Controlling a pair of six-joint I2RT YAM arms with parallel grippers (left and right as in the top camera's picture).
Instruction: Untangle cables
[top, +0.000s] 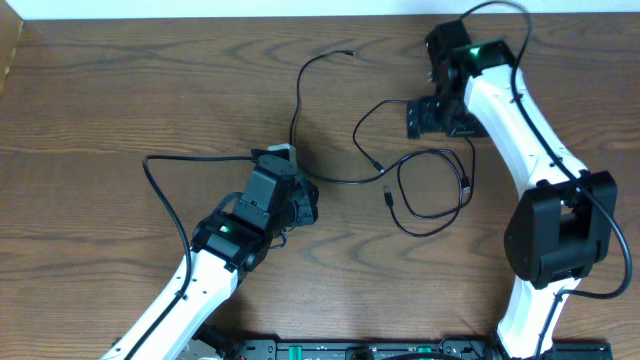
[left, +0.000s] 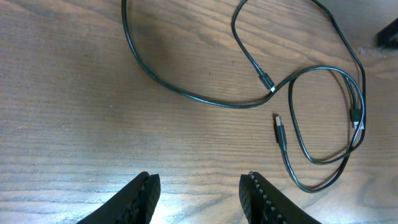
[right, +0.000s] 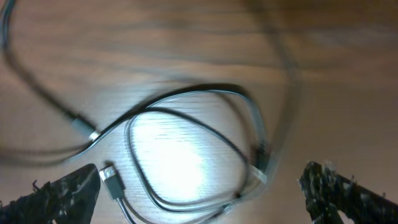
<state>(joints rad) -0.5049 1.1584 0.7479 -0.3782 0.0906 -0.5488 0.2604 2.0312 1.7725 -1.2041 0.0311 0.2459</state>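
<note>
Between the half-open left hand (left: 199, 186) and wide-open right hand (right: 200, 186) lie the looped cables (left: 205, 102).

Overhead view: even, moderate light from above. The wood surface (top: 120, 90) reads dark brown with sharp grain. Shadows beneath both arms (top: 520, 120) are soft and short. Cables (top: 300, 110) crisp. Small green indicator lights (top: 475, 50) glow on the arms.

Left wrist view: grain and cables in good focus. A pale glare patch lies on the surface between the fingers of the left claw (left: 199, 183), which read as dark silhouettes.

Right wrist view: heavily blurred throughout, cable outlines smeared, far wood dim. A bright glare patch sits inside the cable loop. Right claw (right: 200, 177) fingers are dark and grainy.
</note>
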